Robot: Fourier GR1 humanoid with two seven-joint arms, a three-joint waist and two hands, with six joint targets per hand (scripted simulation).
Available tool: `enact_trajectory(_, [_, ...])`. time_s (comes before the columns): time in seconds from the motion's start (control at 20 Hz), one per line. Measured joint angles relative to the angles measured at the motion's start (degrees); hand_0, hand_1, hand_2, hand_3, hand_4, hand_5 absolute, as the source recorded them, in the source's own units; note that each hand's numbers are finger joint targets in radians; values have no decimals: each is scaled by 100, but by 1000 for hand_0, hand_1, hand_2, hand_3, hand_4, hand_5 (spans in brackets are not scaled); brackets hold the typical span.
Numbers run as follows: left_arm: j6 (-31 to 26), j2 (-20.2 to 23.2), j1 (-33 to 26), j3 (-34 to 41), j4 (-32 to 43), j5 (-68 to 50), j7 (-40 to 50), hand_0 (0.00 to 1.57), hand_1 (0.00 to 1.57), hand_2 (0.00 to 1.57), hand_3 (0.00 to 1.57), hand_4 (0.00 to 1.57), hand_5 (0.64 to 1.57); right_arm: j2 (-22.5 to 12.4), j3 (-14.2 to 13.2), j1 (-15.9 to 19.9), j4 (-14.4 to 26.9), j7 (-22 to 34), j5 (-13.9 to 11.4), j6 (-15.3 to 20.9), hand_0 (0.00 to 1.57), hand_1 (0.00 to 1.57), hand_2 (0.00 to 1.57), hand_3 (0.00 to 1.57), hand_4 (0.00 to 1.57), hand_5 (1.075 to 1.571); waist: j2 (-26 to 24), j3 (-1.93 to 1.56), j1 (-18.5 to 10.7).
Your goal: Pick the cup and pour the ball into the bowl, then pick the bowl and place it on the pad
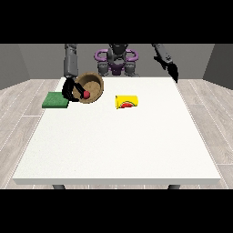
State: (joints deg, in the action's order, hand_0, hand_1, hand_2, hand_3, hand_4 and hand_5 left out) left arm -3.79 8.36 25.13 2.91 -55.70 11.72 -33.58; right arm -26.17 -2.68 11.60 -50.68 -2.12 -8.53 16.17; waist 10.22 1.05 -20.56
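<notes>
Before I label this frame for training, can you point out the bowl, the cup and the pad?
bowl [93, 83]: front view, inner wall.
cup [127, 101]: front view, yellow side.
pad [54, 100]: front view, green top.

A bare test room, more lab than home. A big white table [118, 141] on dark legs fills the middle, standing on a pale grey wood-plank floor [20, 107]. Plain grey walls [34, 59] close it in behind. The humanoid robot [116, 59] stands at the far edge of the table, its arms reaching over the top.
</notes>
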Motion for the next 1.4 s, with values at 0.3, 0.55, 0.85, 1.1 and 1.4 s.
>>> enact_trajectory(0.3, [31,142,-348,329,502,-159,-31,0,0,0,0,0,729,-962,539,170,-677,1372,-493,-979,1571,1571,1571,1571,1526,1567,-706,-65,676])
enact_trajectory(0.55, [215,116,-678,479,687,-211,-108,0,0,0,0,0,719,-2019,636,371,-1033,1495,-710,-1938,1571,1571,1571,1565,1571,1523,-1053,-83,1137])
enact_trajectory(0.85, [254,404,-713,777,741,-363,-455,0,0,0,0,0,677,-2300,347,930,-1016,1390,-920,-2405,1571,1571,1571,1565,1571,1523,-703,-99,1388])
enact_trajectory(1.1, [-1,865,-581,1174,792,-662,-912,0,0,0,0,0,1063,-2374,-30,1166,-597,994,-1040,-2149,1571,1571,1571,1539,1507,1570,-85,-102,1376])
enact_trajectory(1.4, [-592,1480,-289,1647,629,-1179,-1222,0,0,0,0,885,1196,-2173,-543,1329,272,256,-1066,-1329,1571,1571,1571,1571,1382,1560,817,-112,1130])
